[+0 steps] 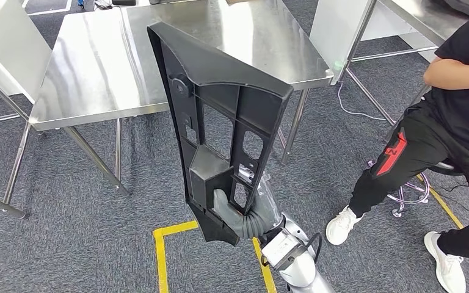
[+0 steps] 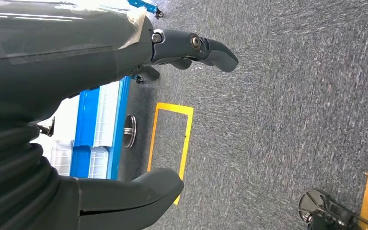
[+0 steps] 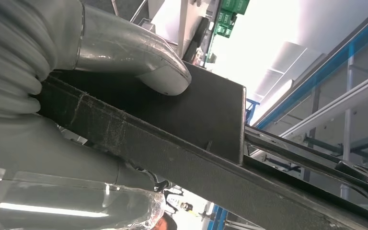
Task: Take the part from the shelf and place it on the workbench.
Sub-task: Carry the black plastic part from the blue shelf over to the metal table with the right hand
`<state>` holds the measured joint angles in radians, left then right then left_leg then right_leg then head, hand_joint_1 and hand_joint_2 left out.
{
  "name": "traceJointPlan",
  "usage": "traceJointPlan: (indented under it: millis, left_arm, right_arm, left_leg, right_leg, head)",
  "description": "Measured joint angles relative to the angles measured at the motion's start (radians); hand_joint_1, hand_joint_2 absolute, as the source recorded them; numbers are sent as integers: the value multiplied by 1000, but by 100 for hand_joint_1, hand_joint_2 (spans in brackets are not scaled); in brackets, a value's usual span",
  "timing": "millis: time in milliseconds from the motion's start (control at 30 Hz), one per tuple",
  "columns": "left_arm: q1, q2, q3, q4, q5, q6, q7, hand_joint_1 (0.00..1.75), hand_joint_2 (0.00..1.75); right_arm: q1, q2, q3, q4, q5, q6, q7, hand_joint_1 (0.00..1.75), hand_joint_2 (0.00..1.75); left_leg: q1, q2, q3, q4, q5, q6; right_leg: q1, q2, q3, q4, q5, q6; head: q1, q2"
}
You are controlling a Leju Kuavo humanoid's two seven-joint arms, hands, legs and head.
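A large black plastic part (image 1: 220,116), flat with ribs and cut-outs, stands nearly upright in the head view, in front of the steel workbench (image 1: 98,67). My right hand (image 1: 235,210) grips its lower end, above the carpet. In the right wrist view the thumb (image 3: 139,62) presses on the part (image 3: 196,143), which crosses the picture as a dark ribbed bar. My left hand (image 2: 100,115) hangs over the grey carpet with its fingers (image 2: 206,48) apart and nothing in it.
A person in black (image 1: 446,134) sits on a stool at the right, legs stretched toward me. Yellow floor tape (image 1: 162,250) marks the carpet below the part. A second steel table (image 1: 415,18) stands at the far right. Blue-and-white crates (image 2: 96,129) lie near my left hand.
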<state>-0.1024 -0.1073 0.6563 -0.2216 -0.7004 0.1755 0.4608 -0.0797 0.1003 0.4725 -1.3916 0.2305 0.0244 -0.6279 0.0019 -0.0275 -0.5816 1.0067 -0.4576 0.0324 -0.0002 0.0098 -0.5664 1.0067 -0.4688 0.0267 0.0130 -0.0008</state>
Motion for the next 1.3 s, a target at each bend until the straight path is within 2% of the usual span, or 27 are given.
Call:
traceJointPlan:
  millis: [133, 367, 567, 700, 767, 833, 867, 900, 933, 967, 1000, 1033, 1067, 1100, 1167, 1233, 1300]
  left_arm:
    - [0, -1, 1, 0, 0, 0, 0, 0, 175]
    - [0, -1, 2, 0, -2, 0, 0, 0, 175]
    - [0, -1, 6, 0, -2, 0, 0, 0, 175]
    - [0, 1, 9, 0, -2, 0, 0, 0, 175]
    - [0, 0, 9, 0, -1, 0, 0, 0, 175]
    - [0, 0, 10, 0, -1, 0, 0, 0, 175]
    - [0, 0, 10, 0, -1, 0, 0, 0, 175]
    - [0, 0, 10, 0, -1, 0, 0, 0, 175]
    - [0, 0, 10, 0, -1, 0, 0, 0, 175]
    - [1, -1, 10, 0, -1, 0, 0, 0, 175]
    - [1, -1, 10, 0, -1, 0, 0, 0, 175]
    - [1, -2, 10, 0, -2, 0, 0, 0, 175]
    - [0, -2, 10, 0, -2, 0, 0, 0, 175]
    - [0, -2, 10, 0, -2, 0, 0, 0, 175]
    - [0, -1, 10, 0, -3, 0, 0, 0, 175]
    - [0, -2, 10, 0, -4, 0, 0, 0, 175]
    - [-1, -3, 10, 0, -6, 0, 0, 0, 175]
  right_arm:
    - [0, -1, -1, 0, 0, 0, 0, 175, 175]
    - [0, -1, -1, 0, 3, -2, 0, 175, 175]
    - [0, 0, -1, 0, 3, -2, 0, 175, 175]
    - [-1, 2, -1, 0, 3, -2, 0, 175, 175]
    - [-3, 2, -1, -1, 3, -2, 0, 175, 175]
    - [-3, 1, -1, 0, 3, -2, 0, 175, 175]
    - [-2, -1, -1, 0, 3, -2, 0, 175, 175]
    - [0, -2, -1, 1, 3, -2, 0, 175, 175]
    - [0, -4, -1, 2, 3, -2, 0, 175, 175]
    - [1, -5, -1, 2, 3, -2, 0, 175, 175]
    - [1, -6, -1, 3, 3, -2, 0, 175, 175]
    - [0, -6, -1, 3, 3, -2, 0, 175, 175]
    - [1, -7, -1, 3, 3, -2, 0, 175, 175]
    - [2, -8, -1, 4, 3, -3, -1, 175, 175]
    - [4, -10, -2, 6, 3, -5, -1, 175, 175]
    - [5, -10, -2, 7, 2, -6, -2, 175, 175]
    - [5, -10, -3, 7, 2, -8, -3, 175, 175]
  left_leg:
    - [0, 0, 0, 0, 0, -6]
    - [-4, 0, -1, 1, 0, -6]
    - [-11, 0, -3, 8, -4, 1]
    - [-11, 2, 0, 1, 0, 15]
    - [-3, 5, 7, -13, 8, 24]
    - [1, 7, 9, -17, 10, 28]
    - [1, 7, 9, -17, 10, 28]
    - [1, 7, 8, -17, 9, 27]
    - [2, 6, 9, -16, 8, 26]
    - [3, 5, 10, -15, 6, 23]
    - [4, 4, 12, -13, 4, 19]
    - [3, 3, 13, -10, 0, 14]
    - [2, 1, 13, -6, -4, 7]
    - [1, 1, 12, -2, -6, 1]
    - [2, 1, 11, -1, -9, -9]
    - [7, 6, 6, 12, -19, -20]
    - [10, 15, -31, 90, -60, -31]
  right_leg:
    - [0, 0, 0, 0, 0, -1]
    - [-5, 0, 1, 0, 0, 0]
    - [-11, 0, 2, -2, 1, 2]
    - [-12, -1, 1, -2, 0, 10]
    - [-9, -2, -24, 50, -30, 9]
    - [-10, -2, -84, 176, -85, 2]
    - [-12, -2, -114, 239, -106, 2]
    - [-14, -3, -133, 276, -115, 6]
    - [-16, -3, -133, 276, -108, 14]
    - [-19, -3, -113, 233, -86, 24]
    - [-22, -3, -77, 162, -57, 34]
    - [-23, -2, -41, 90, -32, 40]
    - [-24, 0, -12, 36, -15, 39]
    - [-23, 1, 3, 8, -8, 32]
    - [-19, 3, 9, 0, -7, 14]
    - [-21, 3, 12, -2, -6, 0]
    - [-25, 1, 17, -3, -9, -12]
  head:
    - [0, 0]
    - [0, 0]
    - [0, 0]
    - [0, 0]
    - [1, 0]
    - [2, 0]
    - [2, 0]
    - [2, 0]
    - [2, 0]
    - [2, 0]
    - [2, 0]
    - [2, 0]
    - [2, 0]
    - [2, 0]
    - [1, 0]
    - [1, 0]
    - [1, 0]
